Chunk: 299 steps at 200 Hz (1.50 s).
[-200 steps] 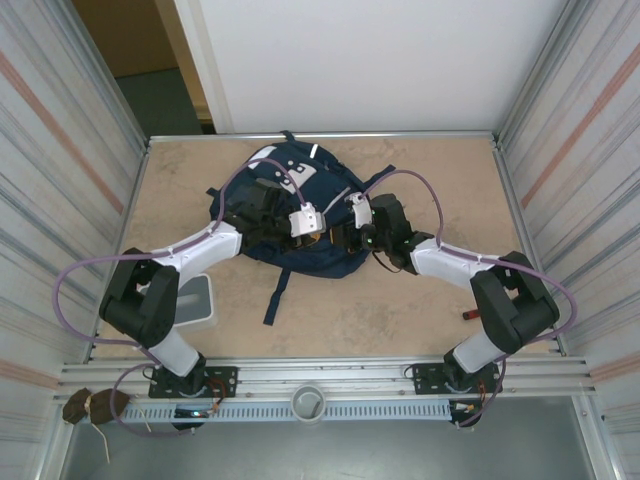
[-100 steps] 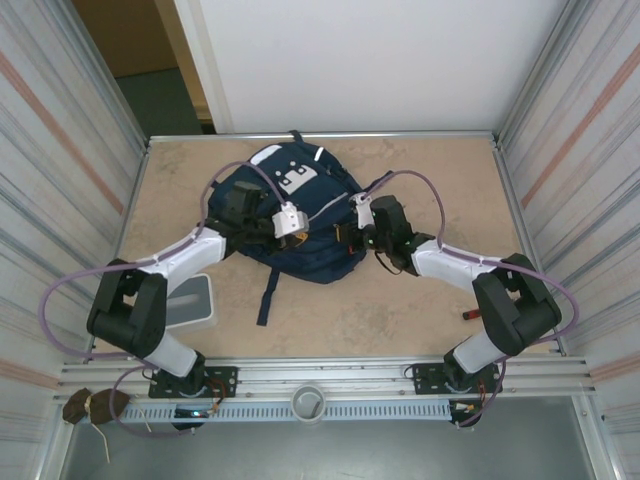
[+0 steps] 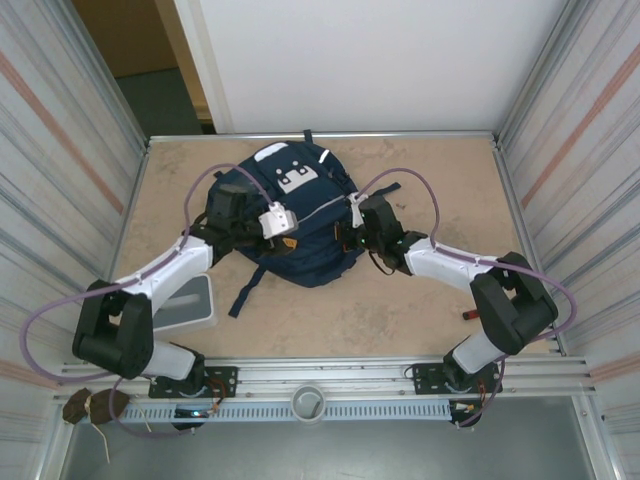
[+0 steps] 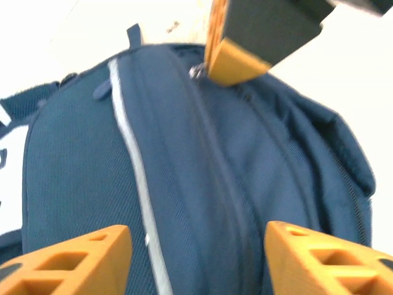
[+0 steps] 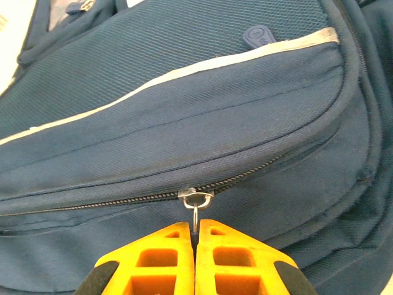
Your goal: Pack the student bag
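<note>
At the lower left of the top view a grey tray stood on the table, just beside the left arm. The student bag lay flat in the upper centre of that view, between the two grippers, with one dark strap trailing toward the lower left.

The left gripper was over the bag's left half with its jaws spread wide and holding nothing; whether it touched the cloth could not be told. The reflective stripe ran up the panel between its fingers.

The right gripper, at the bag's right side, was clamped on the small metal zip pull, its pads pressed together around it.

Assessment: the bag appeared soft and limp — woven fabric with no stiff frame, likely to bunch and slide on the smooth table if the zip were dragged without a counter-hold. The pull offered a thin, slippery purchase. The soundest holds were judged to be the pull itself and a pinch of fabric close beside the zip line — not the loose strap.
</note>
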Motion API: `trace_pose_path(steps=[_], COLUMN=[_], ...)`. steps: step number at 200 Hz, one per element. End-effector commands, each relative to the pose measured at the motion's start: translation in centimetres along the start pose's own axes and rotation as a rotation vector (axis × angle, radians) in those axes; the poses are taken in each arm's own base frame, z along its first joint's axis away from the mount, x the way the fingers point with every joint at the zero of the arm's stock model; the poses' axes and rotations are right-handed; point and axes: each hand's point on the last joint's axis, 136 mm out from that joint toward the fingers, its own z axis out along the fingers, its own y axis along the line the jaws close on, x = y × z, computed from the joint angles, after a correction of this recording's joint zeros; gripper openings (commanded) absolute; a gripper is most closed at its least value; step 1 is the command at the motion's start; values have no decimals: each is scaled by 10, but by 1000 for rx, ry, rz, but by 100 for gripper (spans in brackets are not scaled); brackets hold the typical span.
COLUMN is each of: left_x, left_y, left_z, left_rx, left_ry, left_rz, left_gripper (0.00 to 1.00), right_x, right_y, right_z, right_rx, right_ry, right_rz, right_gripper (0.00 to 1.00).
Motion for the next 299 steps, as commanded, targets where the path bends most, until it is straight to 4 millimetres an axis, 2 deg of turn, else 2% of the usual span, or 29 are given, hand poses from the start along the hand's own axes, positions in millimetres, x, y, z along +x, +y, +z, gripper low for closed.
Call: trace_pose_path(steps=[1, 21, 53, 78, 99, 112, 121, 135, 166, 179, 192, 218, 245, 274, 287, 299], left_x=[-21, -25, -17, -16, -12, -13, -16, -23, -37, -41, -44, -45, -45, -41, -39, -38], left_y=[-10, -12, -4, 3, 6, 5, 1, -2, -2, -3, -6, -12, -14, -13, -14, -14], left_z=[5, 17, 31, 33, 33, 29, 23, 10, -24, -32, -34, -32, -28, -22, -19, -16], left_rx=[-29, -31, -34, -36, -25, 1, 28, 56, 119, 156, 186, 241, 270, 265, 262, 261], left_ry=[2, 28, 72, 53, 39, 17, -18, -108, -313, -362, -386, -416, -428, -401, -387, -379], left_rz=[51, 94, 101, 86, 74, 71, 77, 86, 82, 84, 93, 98, 88, 87, 87, 87], left_gripper=[64, 65, 60, 46, 28, 13, 8, 6, 5, 6, 6, 6, 7, 7, 7, 8], right_x=[-23, -26, -25, -18, -13, -12, -10, -9, -11, -13, -17, -29, -34, -24, -21, -20], right_y=[31, 46, 61, 58, 55, 45, 34, 10, -59, -78, -85, -77, -72, -70, -75, -83], right_z=[-20, -30, -43, -43, -42, -41, -40, -38, -31, -24, -14, 7, 12, -9, -19, -21], right_rx=[-87, -132, -177, -168, -160, -113, -70, 11, 223, 276, 279, 218, 161, 106, 78, 58], right_ry=[-82, -112, -142, -133, -125, -118, -108, -80, 7, 29, 29, 22, 32, 41, 35, 41], right_rz=[19, 13, 2, -11, -32, -44, -51, -42, 37, 85, 119, 120, 106, 109, 168, 258], right_gripper=[0, 0, 0, 0, 0, 0, 0, 0, 0, 0, 0, 0, 11, 31, 40, 48])
